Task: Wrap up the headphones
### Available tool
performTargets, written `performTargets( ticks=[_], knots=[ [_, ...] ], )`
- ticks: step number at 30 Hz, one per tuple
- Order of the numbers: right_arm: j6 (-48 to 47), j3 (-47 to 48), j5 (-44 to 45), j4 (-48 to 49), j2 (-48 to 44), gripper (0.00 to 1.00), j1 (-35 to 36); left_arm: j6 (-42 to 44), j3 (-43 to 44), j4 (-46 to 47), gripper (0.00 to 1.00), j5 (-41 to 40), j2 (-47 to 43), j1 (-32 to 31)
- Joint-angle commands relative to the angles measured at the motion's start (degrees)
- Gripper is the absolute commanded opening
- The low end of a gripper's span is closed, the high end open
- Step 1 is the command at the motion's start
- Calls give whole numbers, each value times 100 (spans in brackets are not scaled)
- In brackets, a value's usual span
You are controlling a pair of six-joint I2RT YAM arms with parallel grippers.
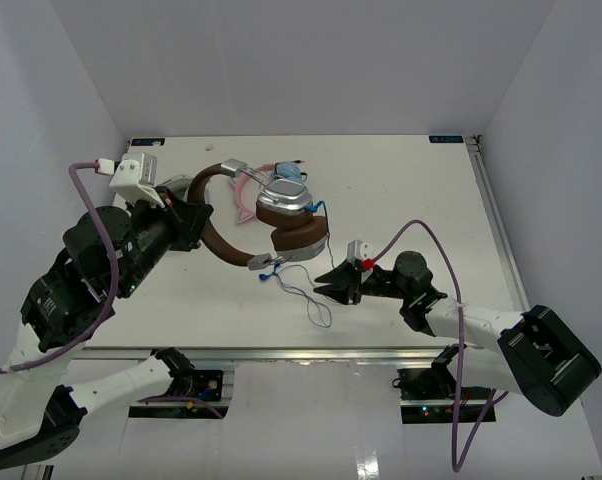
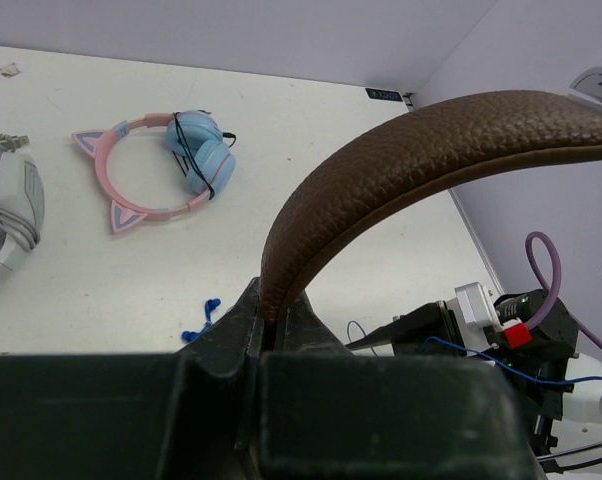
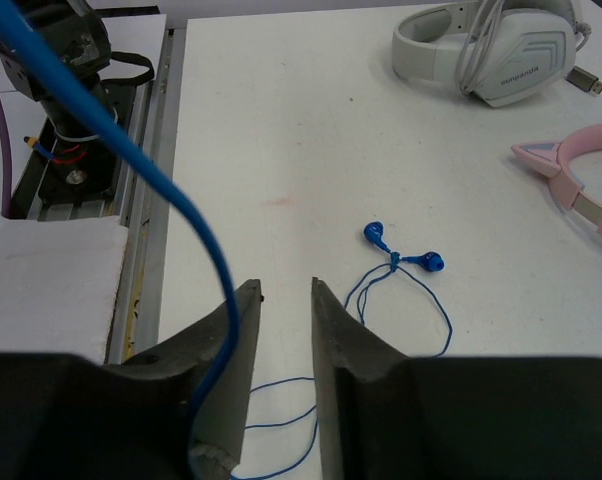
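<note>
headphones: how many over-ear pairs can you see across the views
3. The brown headphones are held in the left tool; the pink cat-ear pair lies on the table; the grey-white pair lies near it, hidden in the top view.

At the desk's far left corner, the grey-white headset (image 2: pixel 6 215) is cropped by the left wrist view's edge and lies hidden beneath the left arm (image 1: pixel 111 250) from overhead. There the headphones (image 1: pixel 301 236) mask part of the pink cat-ear pair (image 1: pixel 244 205); their cups run off the left wrist view. The blurred blue cable (image 3: pixel 111 125) leaves the right wrist view's top-left corner, its lower end lost against the right gripper (image 3: pixel 286 290).
</note>
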Motion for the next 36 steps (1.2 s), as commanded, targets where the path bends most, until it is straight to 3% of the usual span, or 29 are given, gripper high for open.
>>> performTargets(
  ticks=[1,9,10,13,20,22,29,36],
  knots=[
    [29,96,-28,321,64,26,-11,-165,206,211,0,-107,-73,1],
    [54,87,109,321,111,30,-11,-166,206,132,0,-301,-127,1],
    [63,87,100,321,112,29,-20,-158,197,123,0,-319,-153,1],
    [80,103,102,321,127,9,-11,-158,206,83,0,-408,-187,1],
    [107,173,349,259,241,8,-45,-98,103,36,0,-534,-386,7],
    [106,237,525,173,304,8,-66,25,14,121,0,-186,-419,1],
    [98,615,588,-97,534,8,-187,155,-631,758,0,2485,-514,1],
    [42,1091,608,-351,762,8,-259,617,-1300,1042,0,4484,-256,1]
  ],
)
